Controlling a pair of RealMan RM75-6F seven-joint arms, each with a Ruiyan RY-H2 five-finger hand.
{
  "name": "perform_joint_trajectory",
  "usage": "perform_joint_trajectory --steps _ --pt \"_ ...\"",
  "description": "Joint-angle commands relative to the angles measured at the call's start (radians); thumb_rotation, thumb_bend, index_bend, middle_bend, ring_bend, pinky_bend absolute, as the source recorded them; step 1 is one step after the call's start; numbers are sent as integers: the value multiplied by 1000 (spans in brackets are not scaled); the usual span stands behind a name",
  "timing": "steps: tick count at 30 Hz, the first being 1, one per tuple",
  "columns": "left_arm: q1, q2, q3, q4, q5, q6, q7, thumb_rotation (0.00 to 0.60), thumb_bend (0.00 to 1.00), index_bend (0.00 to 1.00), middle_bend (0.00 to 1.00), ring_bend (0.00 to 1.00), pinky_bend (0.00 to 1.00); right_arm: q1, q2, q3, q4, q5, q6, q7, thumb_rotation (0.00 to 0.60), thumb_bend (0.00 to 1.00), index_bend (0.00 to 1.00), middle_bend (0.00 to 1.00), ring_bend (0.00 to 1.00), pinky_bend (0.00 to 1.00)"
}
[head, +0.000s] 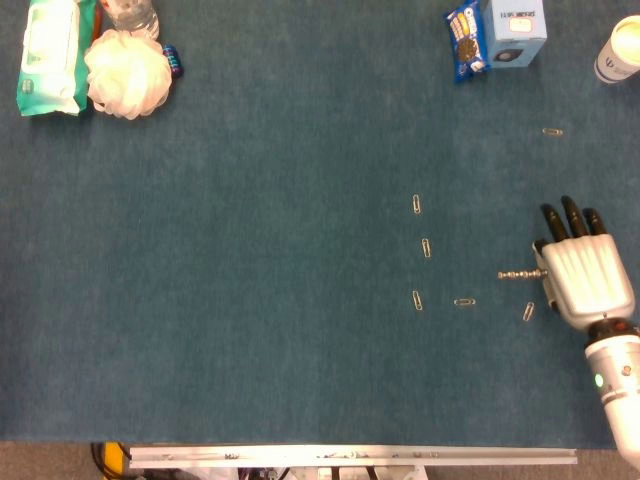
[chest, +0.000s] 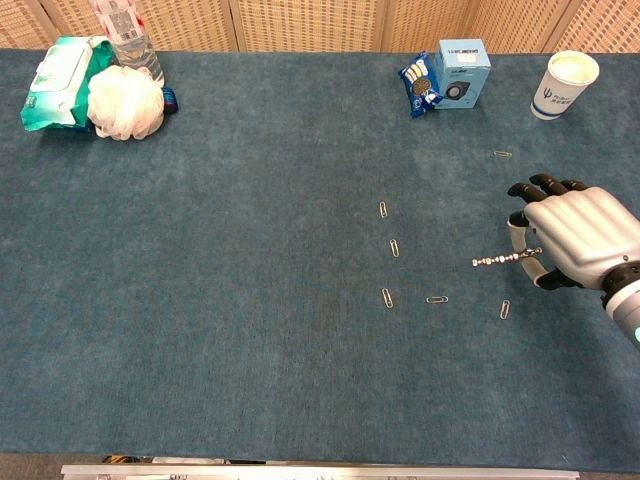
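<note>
Wipes (head: 48, 55) and a sponge (head: 126, 72) are set at the far left. Paper clips (chest: 391, 247) are scattered mid-table. A short chain of beads (chest: 495, 261) is pinched sideways by the right hand (chest: 578, 238), held level just above the table (chest: 230, 300) beside a loose clip (chest: 505, 309).

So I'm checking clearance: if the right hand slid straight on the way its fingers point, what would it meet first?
Probably nothing close: the right hand points up the table, and bare cloth lies ahead. The lone paper clip sits slightly left of that line; the paper cup stands far beyond.
</note>
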Motion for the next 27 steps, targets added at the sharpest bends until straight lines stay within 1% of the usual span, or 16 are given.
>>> perform_joint_trajectory --steps 1,8,14,27 --pt "0 0 -2 1 -4 0 0 600 195 486 372 255 416 -3 8 -12 -12 5 -6 -16 600 393 581 137 3 152" --pt "1 2 -8 3 -13 1 -3 600 194 486 372 255 416 -5 10 -30 -35 24 -13 -68 600 392 581 137 3 152" --pt "4 5 -12 4 -19 5 -11 600 195 485 372 255 416 -1 -9 -34 -26 38 -27 -95 600 392 581 137 3 152" --pt "14 22 -23 3 -32 20 -47 600 195 486 372 255 416 42 -98 -2 31 92 -80 -153 600 393 581 137 3 152"
